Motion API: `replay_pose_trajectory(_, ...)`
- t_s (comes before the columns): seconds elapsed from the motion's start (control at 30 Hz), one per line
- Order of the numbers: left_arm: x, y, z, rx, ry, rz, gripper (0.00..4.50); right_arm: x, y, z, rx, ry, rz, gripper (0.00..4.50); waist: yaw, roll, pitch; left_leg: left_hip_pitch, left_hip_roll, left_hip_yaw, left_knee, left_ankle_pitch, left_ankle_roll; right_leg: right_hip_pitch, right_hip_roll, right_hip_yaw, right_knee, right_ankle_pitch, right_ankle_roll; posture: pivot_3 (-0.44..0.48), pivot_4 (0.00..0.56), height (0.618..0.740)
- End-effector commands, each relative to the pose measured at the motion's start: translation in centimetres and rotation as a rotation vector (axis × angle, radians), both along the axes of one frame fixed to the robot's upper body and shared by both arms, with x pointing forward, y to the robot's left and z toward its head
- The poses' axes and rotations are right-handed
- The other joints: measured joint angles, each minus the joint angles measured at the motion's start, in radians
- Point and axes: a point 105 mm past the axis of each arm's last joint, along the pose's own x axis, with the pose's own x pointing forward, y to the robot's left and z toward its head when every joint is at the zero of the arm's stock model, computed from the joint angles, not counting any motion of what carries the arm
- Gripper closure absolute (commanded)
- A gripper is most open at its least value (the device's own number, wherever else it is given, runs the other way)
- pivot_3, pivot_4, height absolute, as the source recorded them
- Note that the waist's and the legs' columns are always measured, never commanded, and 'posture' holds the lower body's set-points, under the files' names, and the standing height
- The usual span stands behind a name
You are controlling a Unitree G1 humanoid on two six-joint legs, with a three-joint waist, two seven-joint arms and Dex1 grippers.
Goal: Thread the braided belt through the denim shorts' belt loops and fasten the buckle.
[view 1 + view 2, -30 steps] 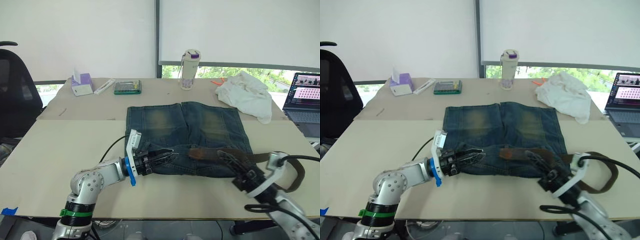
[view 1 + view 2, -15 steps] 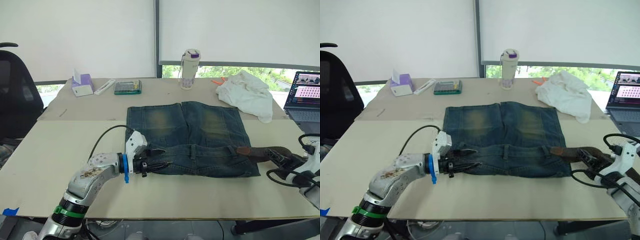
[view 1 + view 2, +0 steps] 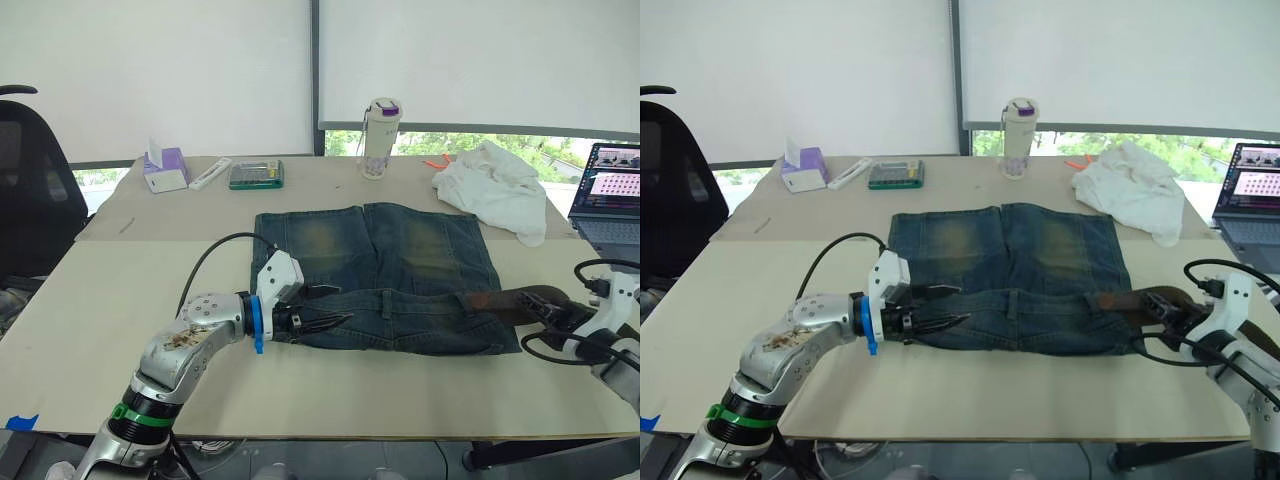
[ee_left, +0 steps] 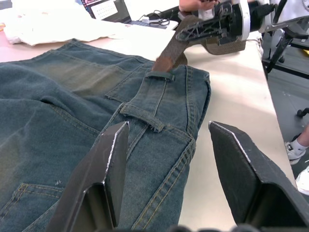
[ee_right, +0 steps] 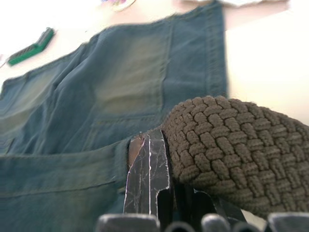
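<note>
On the table, from the head views, the denim shorts (image 3: 385,285) lie flat; the right gripper (image 3: 553,312) pinches the braided belt (image 3: 505,297) at the right waistband. From the left wrist, the left gripper (image 4: 166,159) gapes wide over the belt loops (image 4: 143,117): steady the loop, then feed slowly

Two pale beige tables (image 3: 100,300) stand pushed together, the seam between them running across the middle of the frame. Behind them, white roller blinds (image 3: 150,70) fill the upper half, split by a dark window post (image 3: 313,75). The right blind stops short, and a strip of window (image 3: 520,146) at mid right shows green foliage in daylight. A black office chair (image 3: 30,190) sits at the left edge. The light is soft and even.
</note>
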Motion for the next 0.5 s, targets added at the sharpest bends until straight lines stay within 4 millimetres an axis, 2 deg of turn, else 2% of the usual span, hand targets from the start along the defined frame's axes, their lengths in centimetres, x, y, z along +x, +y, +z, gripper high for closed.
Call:
replay_pose_trajectory(0.03, -0.5, -0.7, 1.1, -0.023, -0.032, -0.033, 1.71, 0.3, 1.8, -0.2, -0.014, 0.016, 0.073, 4.50, 0.000, 0.000, 0.000, 0.000, 0.000, 0.000, 0.000, 0.000, 0.000, 0.000, 0.000, 0.000, 0.000, 0.000, 0.000, 0.000, 0.150, 0.740)
replay_pose_trajectory(0.3, -0.7, -1.0, 0.7, -0.008, -0.028, -0.045, 1.71, 0.5, 4.0, -2.8, 0.088, 0.093, 0.141, 4.50, -0.010, 0.000, 0.000, 0.001, 0.001, 0.000, 0.000, 0.000, 0.000, 0.000, 0.002, 0.000, 0.000, 0.000, 0.000, 0.000, 0.150, 0.740)
replay_pose_trajectory(0.5, -0.5, -1.3, 0.5, -0.017, -0.013, -0.048, 1.71, 1.2, 5.0, -2.7, 0.234, 0.067, 0.159, 4.50, -0.011, 0.001, 0.000, 0.001, 0.001, 0.000, 0.000, 0.000, 0.000, 0.000, 0.003, 0.001, 0.001, 0.000, 0.000, 0.000, 0.150, 0.740)
